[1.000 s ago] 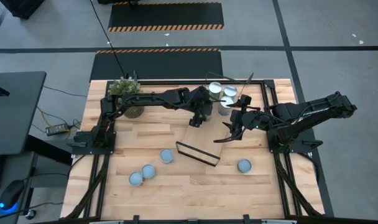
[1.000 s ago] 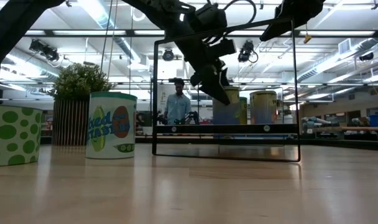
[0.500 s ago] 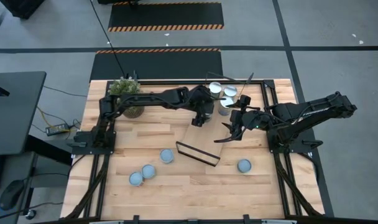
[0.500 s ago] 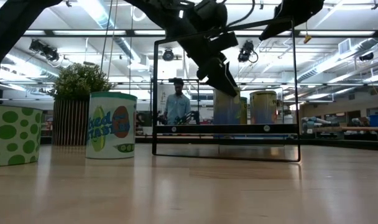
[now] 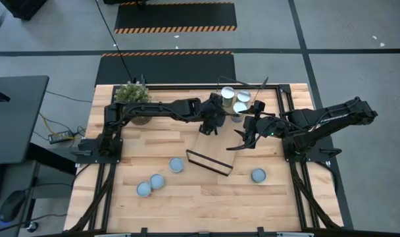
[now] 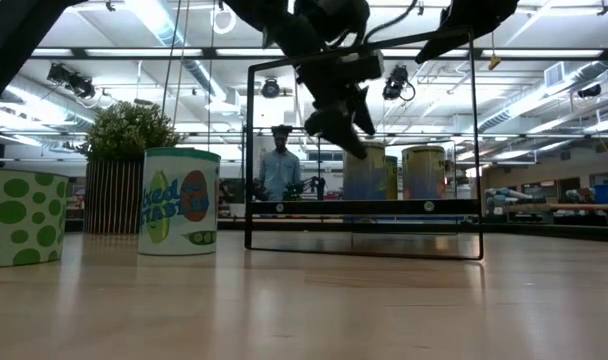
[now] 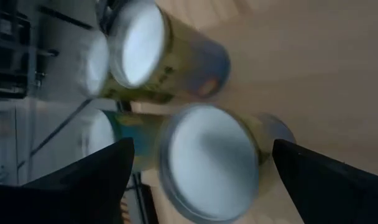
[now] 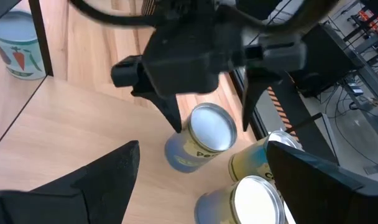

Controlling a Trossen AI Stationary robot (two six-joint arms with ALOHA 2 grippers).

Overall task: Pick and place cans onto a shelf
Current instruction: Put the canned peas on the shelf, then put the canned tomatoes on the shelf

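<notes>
The shelf (image 5: 216,148), a light-wood board with black end frames, lies slantwise at mid-table. Several cans (image 5: 239,102) stand at its far end and also show in the low view (image 6: 424,172). My left gripper (image 5: 212,122) hovers open there. In its wrist view its fingers stand either side of one upright can's silvery top (image 7: 207,162), apart from it. The right wrist view shows that can (image 8: 204,134) below the left gripper (image 8: 207,106). My right gripper (image 5: 243,138) is open and empty, right of the board.
Loose cans stand on the table near the front: one (image 5: 177,164), two more at the front left (image 5: 150,185), one at the right (image 5: 258,175). A potted plant (image 5: 133,99) stands at the far left corner. A person (image 6: 279,170) stands in the room beyond.
My left gripper has turned a little over the cans at the shelf's far end. It ends slightly higher. My right arm has kept still, and no can has moved.
</notes>
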